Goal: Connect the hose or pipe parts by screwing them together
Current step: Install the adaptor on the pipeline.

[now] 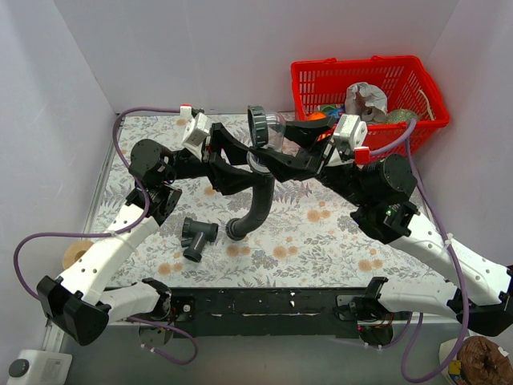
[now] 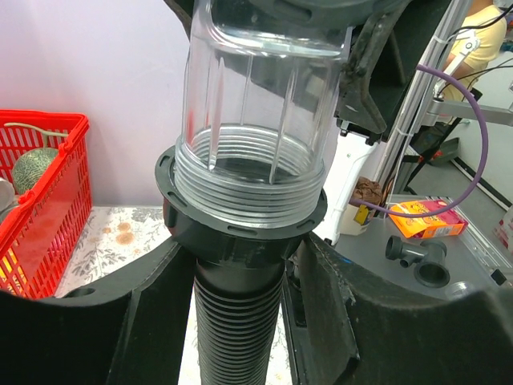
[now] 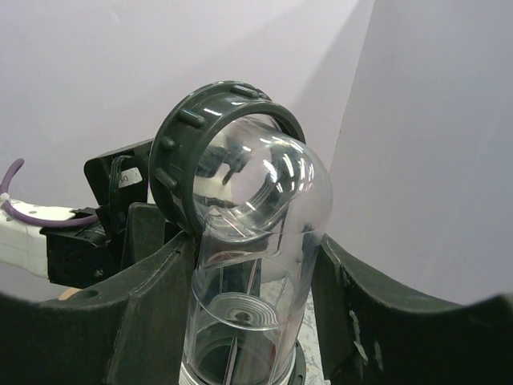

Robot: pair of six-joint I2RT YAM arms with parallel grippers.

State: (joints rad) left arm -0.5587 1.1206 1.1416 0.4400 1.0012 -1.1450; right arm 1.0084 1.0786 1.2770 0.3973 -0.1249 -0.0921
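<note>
Top view: the floral-cloth bench (image 1: pixel 337 233) carries a red basket (image 1: pixel 361 66) of mixed objects at the far right corner, well apart from the work. A roll of tape (image 1: pixel 76 255) sits off the bench's left edge, and purple cables (image 1: pixel 132 120) loop around both arms. The T-fitting (image 1: pixel 198 235) lies on the bench left of centre, nothing touching it, near the free lower end of the hose (image 1: pixel 258 200). The hose curves up from the bench to mid-air at centre, where the two arms meet and their black bodies partly hide the joint. The left fingers (image 1: pixel 250 167) are at the hose's top end. The right fingers (image 1: pixel 282 148) are at the clear elbow (image 1: pixel 272 132), which is capped by a dark ring nut (image 1: pixel 258 127). Left wrist view: the left fingers are closed tight on the hose just under its dark collar (image 2: pixel 240 220), with ribbed hose running down between them. The threaded end of the clear elbow sits in the collar with several threads exposed. The basket is at left, and an orange box (image 2: pixel 421 218) lies beyond at right. Right wrist view: the right fingers stand fairly wide, one on each side of the clear elbow's straight section and pressed against it. The ring nut is above them, and the other arm shows at left against plain wall.
</note>
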